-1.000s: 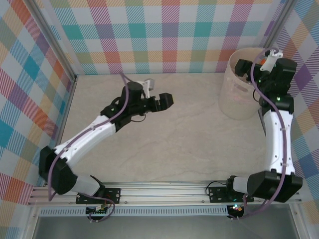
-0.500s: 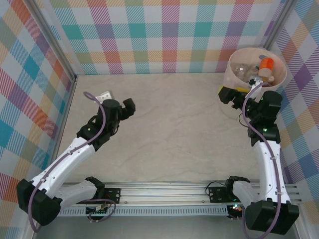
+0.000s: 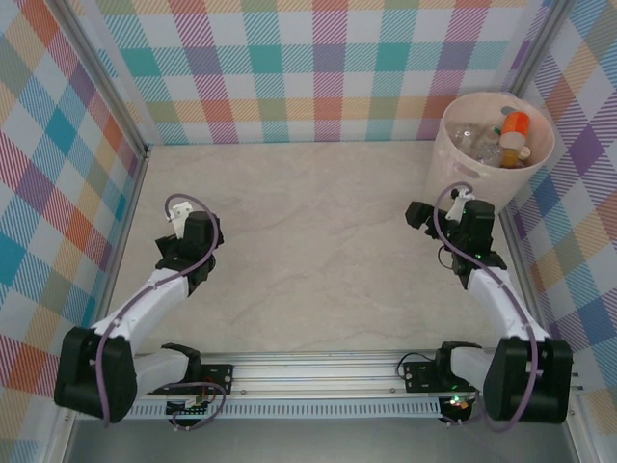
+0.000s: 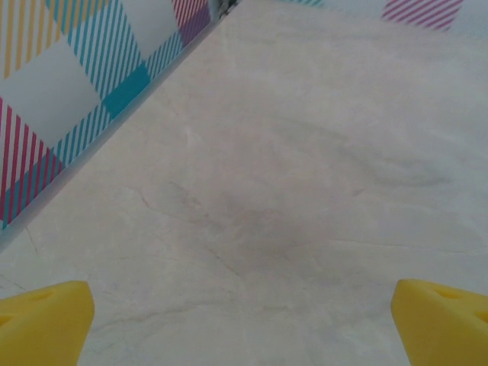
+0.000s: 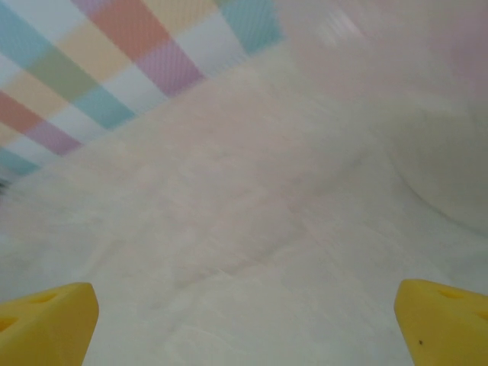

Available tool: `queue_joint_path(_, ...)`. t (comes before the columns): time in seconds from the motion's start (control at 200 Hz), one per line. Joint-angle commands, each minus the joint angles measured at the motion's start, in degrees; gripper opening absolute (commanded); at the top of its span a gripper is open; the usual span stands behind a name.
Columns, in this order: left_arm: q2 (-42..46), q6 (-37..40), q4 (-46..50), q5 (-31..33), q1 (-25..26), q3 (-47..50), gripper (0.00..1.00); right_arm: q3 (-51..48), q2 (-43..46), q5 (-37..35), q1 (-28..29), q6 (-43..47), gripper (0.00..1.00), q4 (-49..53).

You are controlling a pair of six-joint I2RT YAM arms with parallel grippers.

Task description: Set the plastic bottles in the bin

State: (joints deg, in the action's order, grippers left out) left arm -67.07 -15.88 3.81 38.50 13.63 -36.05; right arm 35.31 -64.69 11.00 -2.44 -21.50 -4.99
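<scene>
- The left gripper (image 3: 198,231) sits near the left side of the table (image 3: 318,241), close to the checked left wall (image 3: 67,193). From above I cannot make out its fingers.
- In the left wrist view, the left gripper (image 4: 244,320) is spread wide. Its yellow fingertips (image 4: 42,320) sit at the two bottom corners with only bare marbled table between them, and the striped wall runs along the left.
- The right gripper (image 3: 439,217) sits at the right side of the table, just near and left of the bin (image 3: 453,164).
- In the right wrist view, which is blurred, the right gripper (image 5: 244,320) is also wide apart and holds nothing. Its yellow fingertips (image 5: 46,320) are low in the corners.
- The bin stands upright in the far right corner, against the checked walls.
- The plastic bottles (image 3: 496,140) lie heaped inside the bin. One with an orange cap (image 3: 516,123) is on top, with clear ones beside it. I cannot count them.
</scene>
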Motion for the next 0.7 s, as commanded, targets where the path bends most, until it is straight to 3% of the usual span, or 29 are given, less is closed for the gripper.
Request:
queue_joint_path(0.0, -4.3, 2.7, -10.6, -3.1, -2.7, 2.2, 1.0, -1.0, -5.0, -7.3, 0.8, 5.4, 1.0, -5.8)
queue_joint_path(0.17, -14.0, 8.5, -27.5, -10.5, -4.4, 5.3, 1.0, 0.1, -10.7, -9.8, 1.1, 10.0, 1.0, -7.9)
queue_joint_path(0.265, -17.1, 12.5, -30.4, -13.2, -4.9, 4.7, 1.0, -1.4, -11.5, -12.5, 1.3, 12.2, 1.0, -11.8)
queue_joint_path(0.38, -18.7, 16.5, -43.6, -21.6, -6.5, 10.0, 1.0, -2.4, -12.8, -13.5, 1.2, 16.2, 1.0, -12.7)
queue_joint_path(0.46, -23.9, 17.0, -59.4, -21.4, -6.7, 15.3, 1.0, -4.0, -13.8, -11.5, 1.3, 18.1, 1.0, -16.3)
queue_joint_path(0.515, -21.7, 15.3, -52.1, -20.9, -7.0, 13.8, 1.0, -5.5, -14.3, -9.9, 1.3, 18.7, 1.0, -20.3)
queue_joint_path(0.695, -22.7, 15.1, -52.8, -20.4, -7.4, 13.3, 1.0, -10.4, -18.1, -8.9, 1.3, 19.3, 1.0, -36.0)
